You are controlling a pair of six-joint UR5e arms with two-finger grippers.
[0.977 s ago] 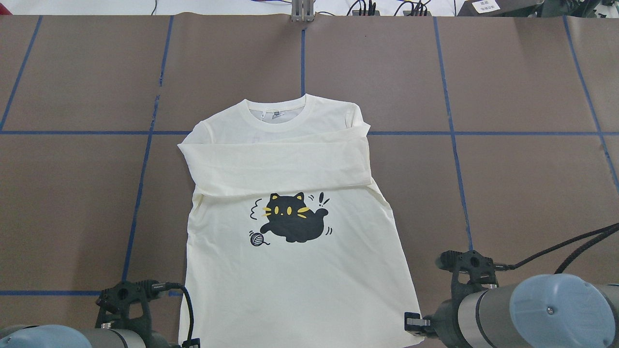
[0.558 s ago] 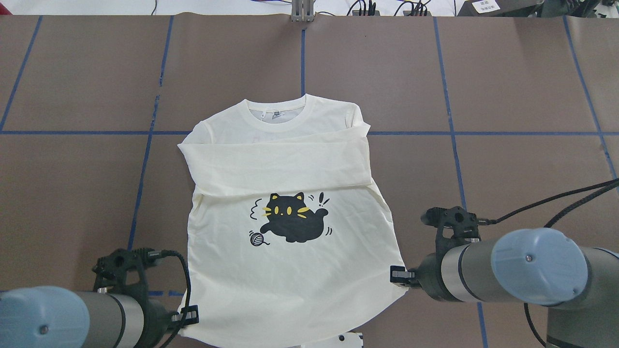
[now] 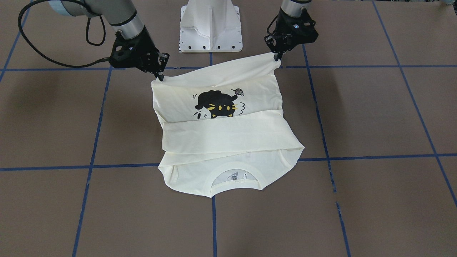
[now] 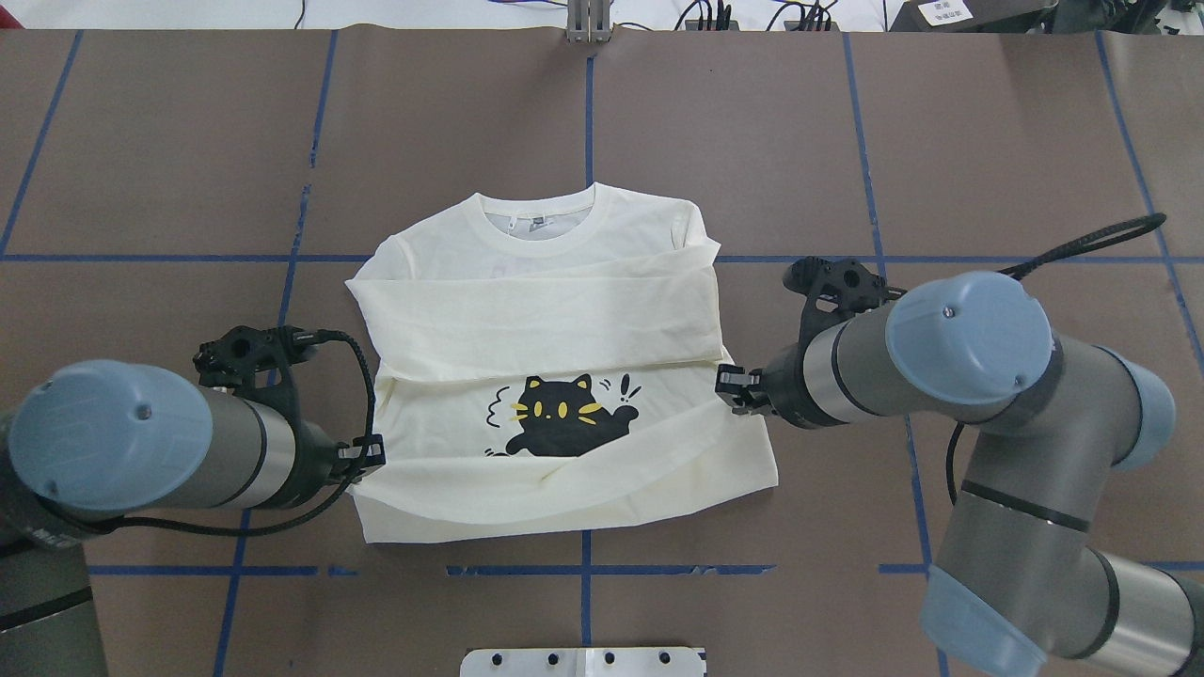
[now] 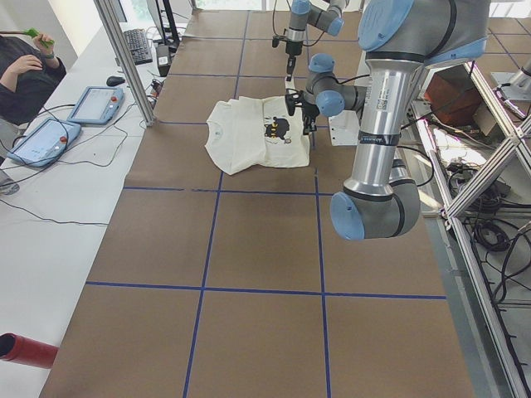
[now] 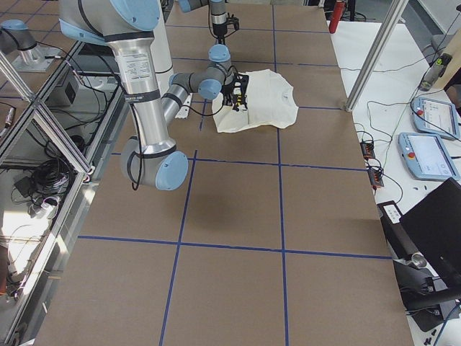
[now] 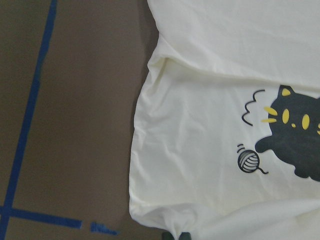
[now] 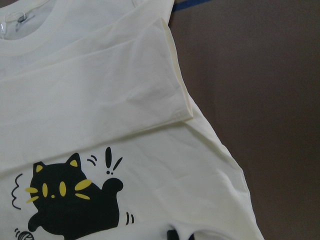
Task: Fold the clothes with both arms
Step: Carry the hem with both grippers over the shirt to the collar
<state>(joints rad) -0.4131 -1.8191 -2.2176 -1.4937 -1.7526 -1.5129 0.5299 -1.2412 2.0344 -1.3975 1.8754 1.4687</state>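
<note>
T-shirt (image 4: 555, 320) sits centred on the table (image 4: 141, 141), collar on the far side from me, sleeves folded across the chest. My left gripper (image 4: 365, 458) has its jaws pinched on the left hem corner, the raised hem sags across the bottom of the cat print (image 4: 564, 423), and my right gripper (image 4: 730, 389) is clamped on the right hem corner.

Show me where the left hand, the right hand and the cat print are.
left hand (image 4: 370, 455): overhead view, between its fingertips, at the T-shirt (image 4: 527, 310) hem.
right hand (image 4: 724, 388): overhead view, midway between its fingertips.
cat print (image 4: 562, 425): overhead view, on the black body.
</note>
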